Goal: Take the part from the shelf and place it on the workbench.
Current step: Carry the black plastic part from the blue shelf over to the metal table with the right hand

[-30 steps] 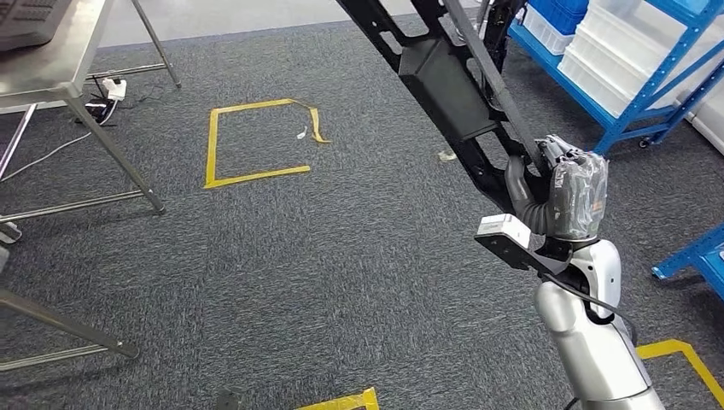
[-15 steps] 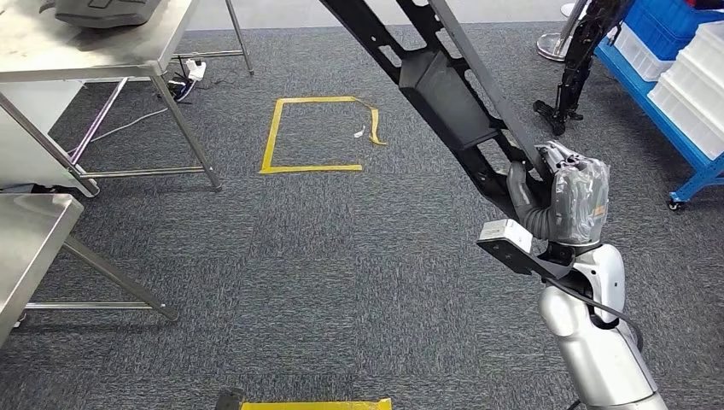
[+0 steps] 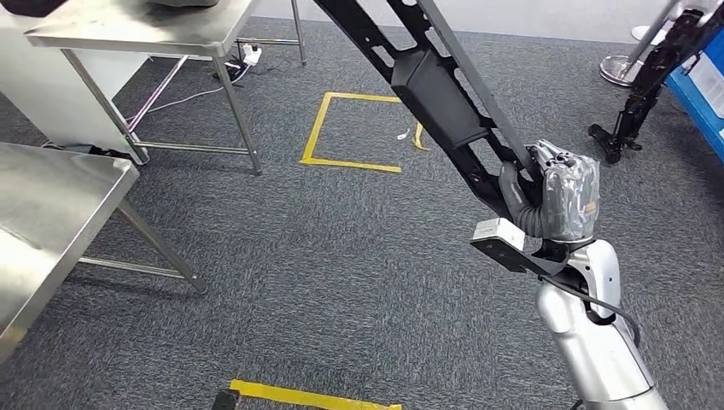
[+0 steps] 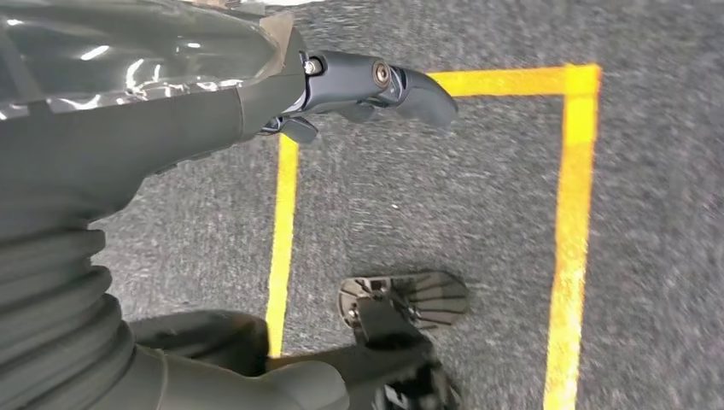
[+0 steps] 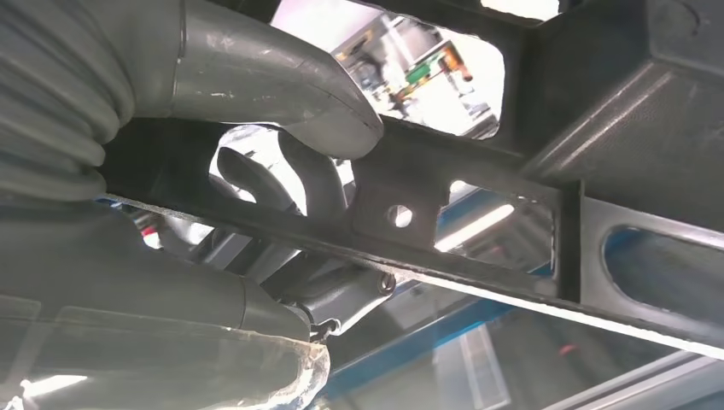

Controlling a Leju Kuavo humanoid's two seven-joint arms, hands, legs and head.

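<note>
A long black metal part [image 3: 435,85], a frame with cut-outs and a boxy middle section, slants from the top of the head view down to my right hand [image 3: 559,201]. That hand grips its lower end, above the carpet on the right. Up close in the right wrist view, the thumb and fingers [image 5: 282,85] wrap one bar of the part [image 5: 478,196]. My left hand [image 4: 367,81] hangs over the carpet with its fingers apart and nothing in it. A steel workbench [image 3: 51,205] stands at the left edge.
A second steel table [image 3: 145,30] stands at the top left, with cables on the floor behind it. A yellow tape square [image 3: 354,132] marks the carpet ahead. A black stand [image 3: 640,85] and a sliver of blue shelf [image 3: 704,77] are at the top right.
The camera has turned: the whole scene slid to the right, the steel tables came in on the left and the blue shelf slipped out. My right hand keeps its grip on the part.
</note>
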